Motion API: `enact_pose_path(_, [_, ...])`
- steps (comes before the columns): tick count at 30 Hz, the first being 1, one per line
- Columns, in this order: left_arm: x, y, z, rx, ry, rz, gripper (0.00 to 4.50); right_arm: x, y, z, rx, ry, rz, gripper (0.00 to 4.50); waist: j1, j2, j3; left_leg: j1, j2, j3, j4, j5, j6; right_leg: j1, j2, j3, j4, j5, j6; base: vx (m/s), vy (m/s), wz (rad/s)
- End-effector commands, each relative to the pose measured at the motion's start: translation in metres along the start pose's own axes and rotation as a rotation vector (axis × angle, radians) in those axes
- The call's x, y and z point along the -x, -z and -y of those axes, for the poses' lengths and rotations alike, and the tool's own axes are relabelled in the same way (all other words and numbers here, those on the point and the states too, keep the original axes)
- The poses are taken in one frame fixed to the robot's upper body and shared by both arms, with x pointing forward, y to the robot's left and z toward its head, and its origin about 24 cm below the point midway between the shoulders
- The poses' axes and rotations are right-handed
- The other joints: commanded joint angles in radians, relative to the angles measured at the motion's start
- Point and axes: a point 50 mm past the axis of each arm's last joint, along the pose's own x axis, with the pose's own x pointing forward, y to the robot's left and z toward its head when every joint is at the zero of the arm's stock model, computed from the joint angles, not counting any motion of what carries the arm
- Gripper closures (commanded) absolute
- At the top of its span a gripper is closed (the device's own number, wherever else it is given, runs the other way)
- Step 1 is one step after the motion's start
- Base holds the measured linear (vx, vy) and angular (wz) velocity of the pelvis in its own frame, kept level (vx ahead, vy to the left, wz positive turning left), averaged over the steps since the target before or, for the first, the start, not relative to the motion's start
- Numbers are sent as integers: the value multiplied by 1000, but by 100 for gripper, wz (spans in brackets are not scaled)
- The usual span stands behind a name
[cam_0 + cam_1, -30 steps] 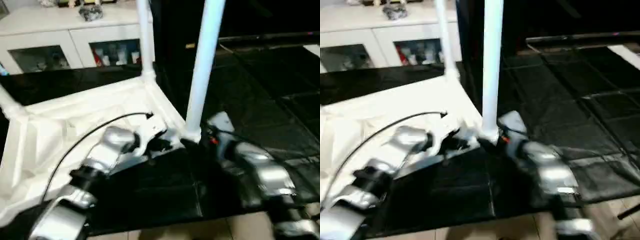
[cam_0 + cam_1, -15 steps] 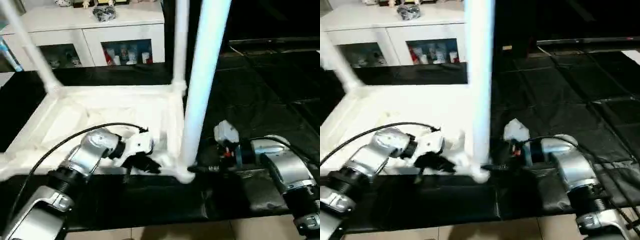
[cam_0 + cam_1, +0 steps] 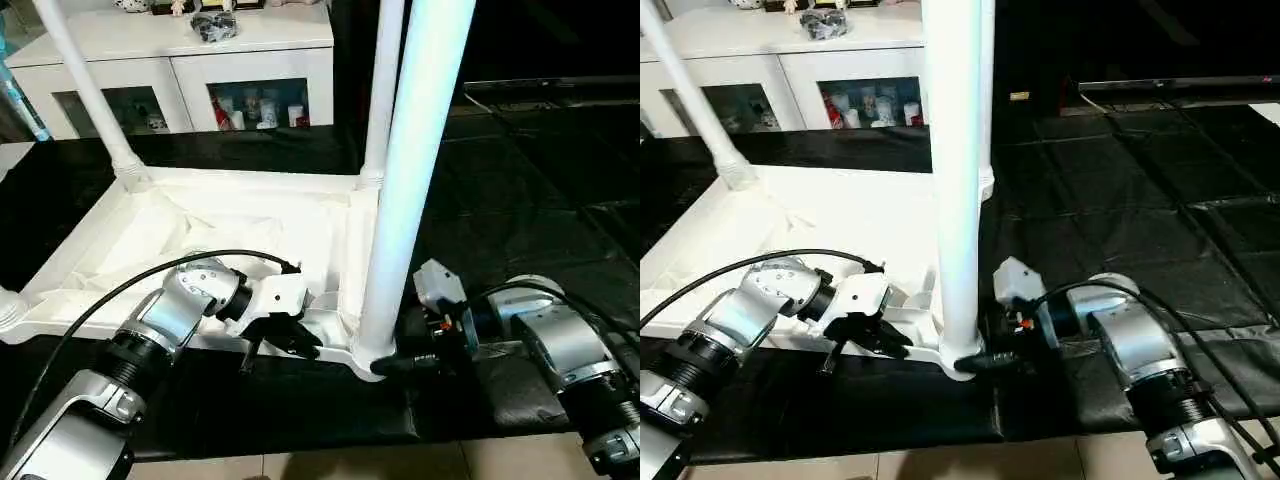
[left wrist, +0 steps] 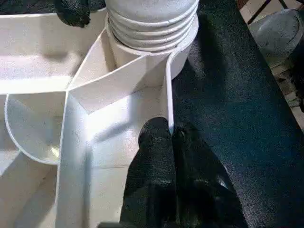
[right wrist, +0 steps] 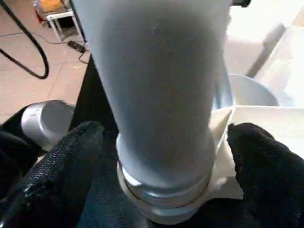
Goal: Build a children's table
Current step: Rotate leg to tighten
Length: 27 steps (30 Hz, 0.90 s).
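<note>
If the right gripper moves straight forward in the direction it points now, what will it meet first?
Most likely the base of the nearest table leg. The right gripper is open, with one black finger on each side of the leg where it enters the corner socket, so the leg stands directly ahead. How close it is remains unclear.

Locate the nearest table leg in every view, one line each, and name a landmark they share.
Left eye view: nearest leg stands upright right of centre.
Right eye view: leg at centre.
Left wrist view: its ribbed base in the corner socket.
Right wrist view: leg between the right gripper's fingers.
Shared landmark: the corner socket under that leg.
</note>
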Motion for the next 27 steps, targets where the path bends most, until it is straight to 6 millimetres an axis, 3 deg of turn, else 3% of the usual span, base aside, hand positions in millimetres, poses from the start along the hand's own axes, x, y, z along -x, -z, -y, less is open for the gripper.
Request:
enact_pose_path(1, [-6,-6,2,-49,75,-32,450,-1,-5,0,35,-12,-1,32,-6,-13,-70,-4,20,7,-68,-146,89,62,-50,48,-62,-297,-177,0,0,0])
enact_pose_path(8, [-7,-6,2,-49,82,-30,450,-3,-6,1,17,-27,8,84,-5,-14,-72,-5,21,7,-67,-132,93,62,-50,48,-59,-283,-180,0,0,0])
enact_pose_path(9, [-7,-6,2,-49,82,-29,450,-3,-6,1,16,-28,8,107,-5,-16,-72,-5,20,7,-67,-131,93,63,-50,48,-60,-287,-178,0,0,0])
enact_pose_path(20, [-8,-6,-2,10,15,2,450,-10,-4,-3,-26,-17,62,185,-5,-13,-73,-4,21,8,-66,-127,92,62,-50,49,-59,-274,-184,0,0,0])
enact_pose_path(23, [-10,-9,-5,50,-36,35,450,-16,-4,-4,-47,36,101,191,-5,-12,-70,-3,21,8,-69,-142,84,62,-50,48,-64,-306,-173,0,0,0])
enact_pose_path(27, [-16,-19,-15,124,-188,103,450,-35,0,1,-104,238,108,194,-19,-9,-62,1,12,6,-74,-203,49,60,-49,41,-82,-437,-126,0,0,0])
